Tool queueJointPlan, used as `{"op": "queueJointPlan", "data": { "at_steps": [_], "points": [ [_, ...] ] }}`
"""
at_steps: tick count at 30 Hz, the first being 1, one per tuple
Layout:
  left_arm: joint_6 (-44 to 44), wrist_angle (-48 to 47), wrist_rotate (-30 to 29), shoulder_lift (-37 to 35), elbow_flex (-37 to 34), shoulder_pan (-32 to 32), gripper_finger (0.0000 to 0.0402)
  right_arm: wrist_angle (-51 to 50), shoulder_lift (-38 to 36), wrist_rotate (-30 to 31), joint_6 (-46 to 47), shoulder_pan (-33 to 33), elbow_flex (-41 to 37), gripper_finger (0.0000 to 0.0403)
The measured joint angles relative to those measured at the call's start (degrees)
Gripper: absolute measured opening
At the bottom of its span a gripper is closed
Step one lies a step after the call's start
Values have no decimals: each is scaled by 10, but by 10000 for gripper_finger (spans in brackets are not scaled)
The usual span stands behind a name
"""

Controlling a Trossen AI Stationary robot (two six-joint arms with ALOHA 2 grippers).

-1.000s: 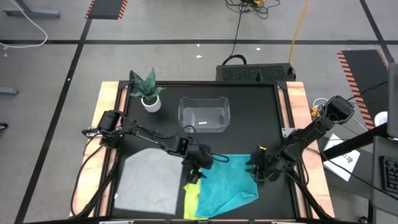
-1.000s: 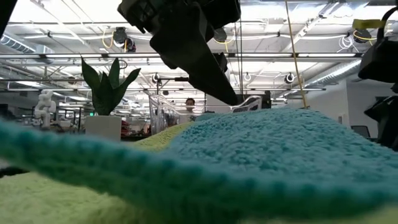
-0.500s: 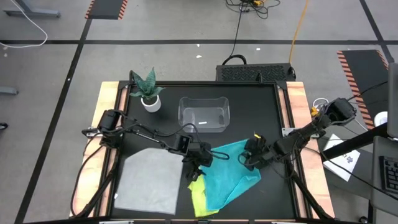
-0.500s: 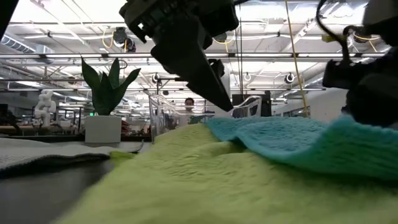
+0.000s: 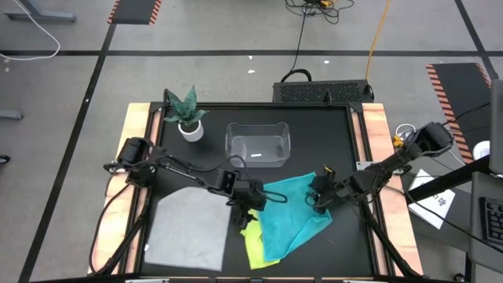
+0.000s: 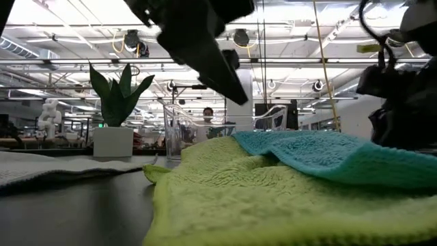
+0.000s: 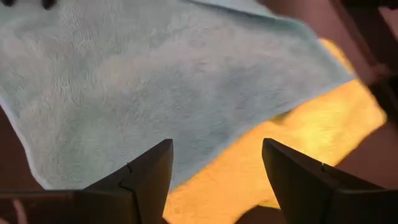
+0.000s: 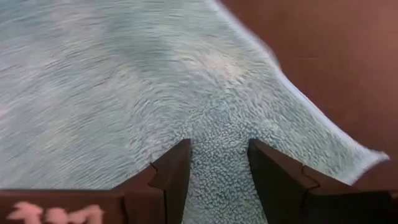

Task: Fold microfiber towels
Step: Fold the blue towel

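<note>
Three towels lie at the table's near side. The light grey towel is flat at the left. The yellow-green towel lies in the middle, with the teal towel spread slantwise over it. My left gripper hangs open just above the teal towel's left edge, fingers clear of the cloth. My right gripper is open over the teal towel's right side. My right gripper has its two fingers apart over the teal towel, at the towel's right edge close to its far corner. The cloth lies flat between the fingers. They slant down from the table's right side. The rest of the towel lies on the yellow-green towel and the table.
A clear plastic bin stands behind the towels at the table's middle. A potted plant is at the far left. Bare black tabletop shows at the far right.
My right gripper has gone toward the far edge and to the left, dragging the teal towel's right side with it. The teal towel has slid away from the near edge and turned slantwise. The yellow-green towel under it has shifted a little too.
</note>
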Motion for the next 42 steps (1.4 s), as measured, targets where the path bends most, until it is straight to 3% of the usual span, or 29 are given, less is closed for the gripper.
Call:
{"op": "queueJointPlan", "data": {
  "at_steps": [7, 11, 16, 21, 26, 32, 39, 42],
  "points": [
    [22, 10, 6, -20, 0, -52, 250, 78, -35, 2, -105, 30, 1, 158],
    [55, 31, -26, -7, 0, -98, 250, 131, -36, 8, -148, 35, 2, 158],
    [73, 84, -130, 24, -1, -152, 250, 153, -35, 5, -168, 40, 2, 158],
    [47, 65, -285, 38, -1, -165, 250, 236, -28, -33, -204, 59, 2, 158],
    [27, 71, -303, 37, -17, -145, 250, 270, 0, -36, -252, 102, 37, 158],
    [20, 81, -297, 38, -27, -132, 250, 169, 68, -32, -249, 149, 128, 158],
    [17, 87, -251, 38, -27, -134, 250, -109, 96, 30, -87, 156, 184, 157],
    [19, 88, -238, 38, -27, -135, 250, -184, 80, 27, -29, 156, 197, 157]
  ]
}}
